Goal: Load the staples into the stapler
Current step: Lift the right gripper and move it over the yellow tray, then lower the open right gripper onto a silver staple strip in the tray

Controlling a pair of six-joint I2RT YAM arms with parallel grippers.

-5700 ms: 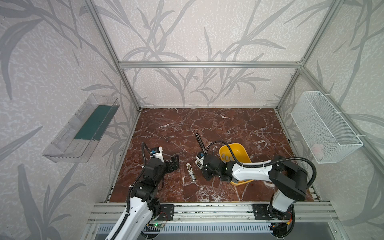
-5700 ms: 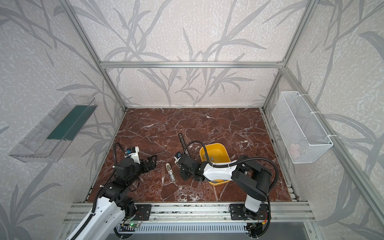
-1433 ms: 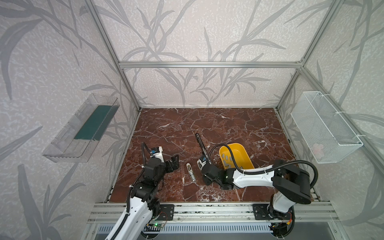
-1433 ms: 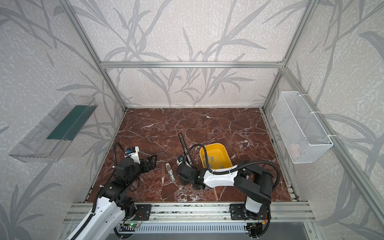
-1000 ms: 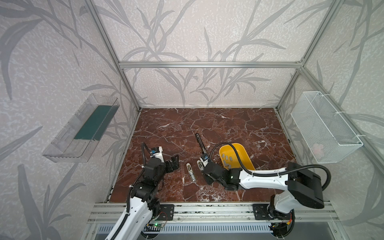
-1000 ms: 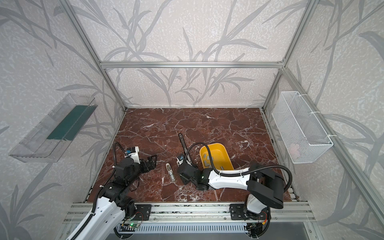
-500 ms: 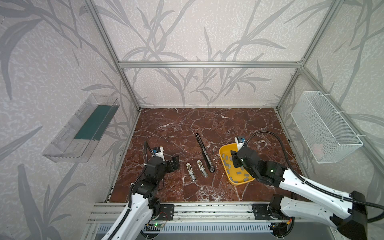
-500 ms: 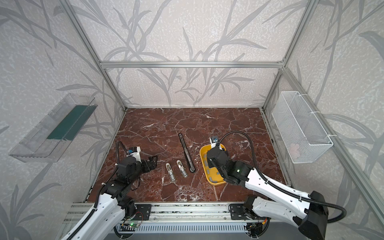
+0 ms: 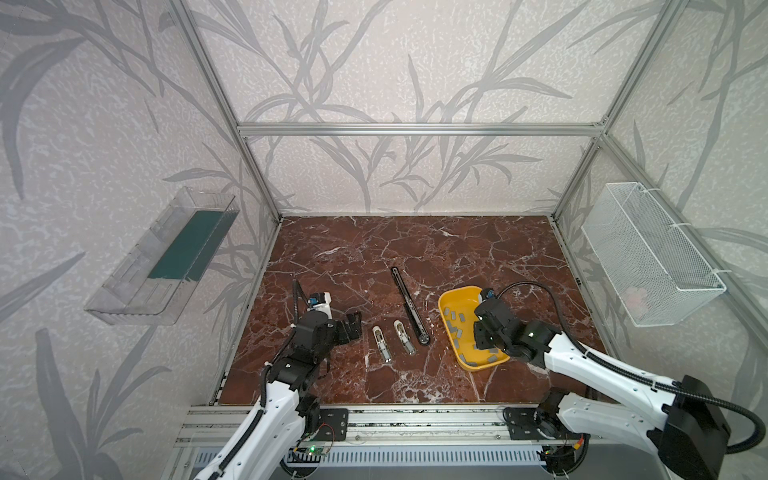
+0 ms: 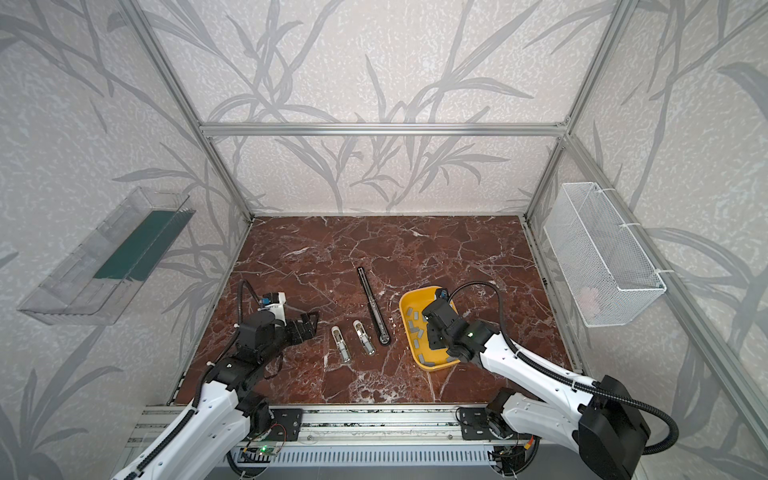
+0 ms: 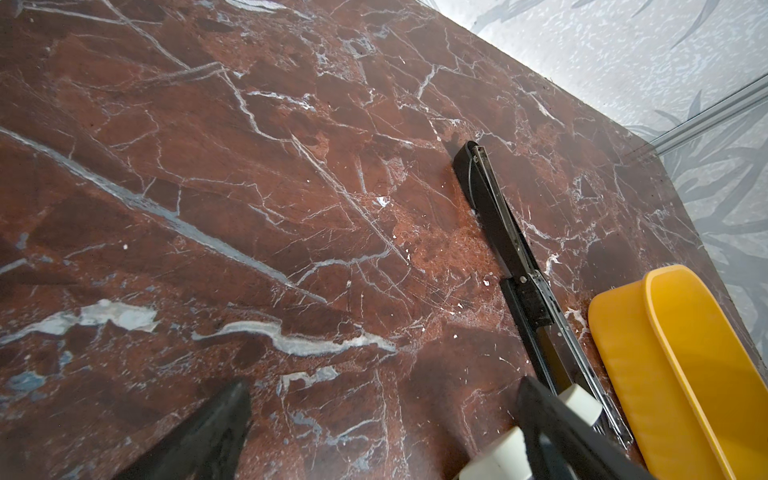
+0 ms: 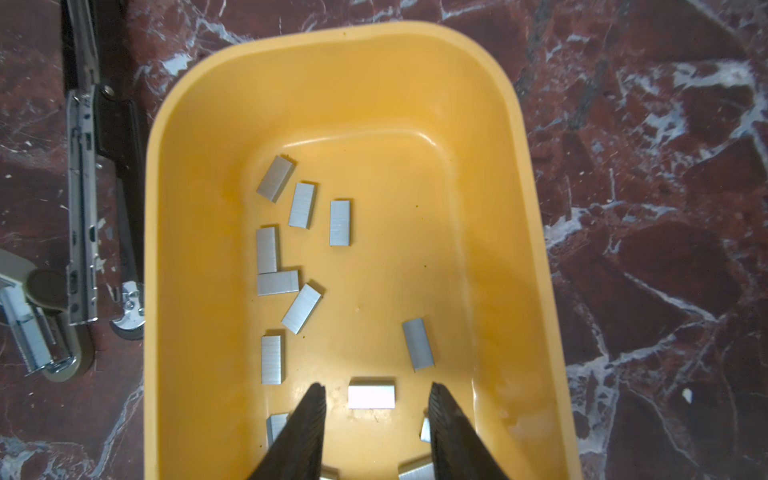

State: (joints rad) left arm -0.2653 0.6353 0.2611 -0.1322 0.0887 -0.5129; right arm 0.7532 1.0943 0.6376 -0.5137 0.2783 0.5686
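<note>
Yellow plastic tray (image 12: 183,257) rt of ctr on red marble table (image 9: 415,245), long side running front to back. Inside it: staples (image 12: 340,223), grey strips lying loose on the tray floor, mostly toward its lt wall.

Hovering above tray, over its middle: rt gripper (image 12: 377,390), fingers released and part-spread, nothing clamped. One strip flat below, seen betw. the tips, gap visible on both sides. Further strips partly hidden behind the fingers.

Low over marble at lt-front of table: lt gripper (image 11: 382,386), fingers spread wide, empty. Just beside it, toward ctr: two small cream staplers (image 9: 381,344), side by side, apart from each other. One finger overlapping a cream stapler in lt wrist view; contact: cannot tell.

Betw. cream pair and tray: long black stapler (image 9: 409,305), opened flat, slanting back-lt to front-rt. Front end just beside tray's lt rim; touching or not: cannot tell.

Edges: near corner of tray close to front edge of table, not over it. Strip of marble betw. tray's rt rim and rt frame post. Bare marble from stapler's far tip back to rear wall. Clear shelf (image 9: 166,266) on lt wall, wire basket (image 9: 648,257) on rt wall, both mounted above table level, outside its edges.
</note>
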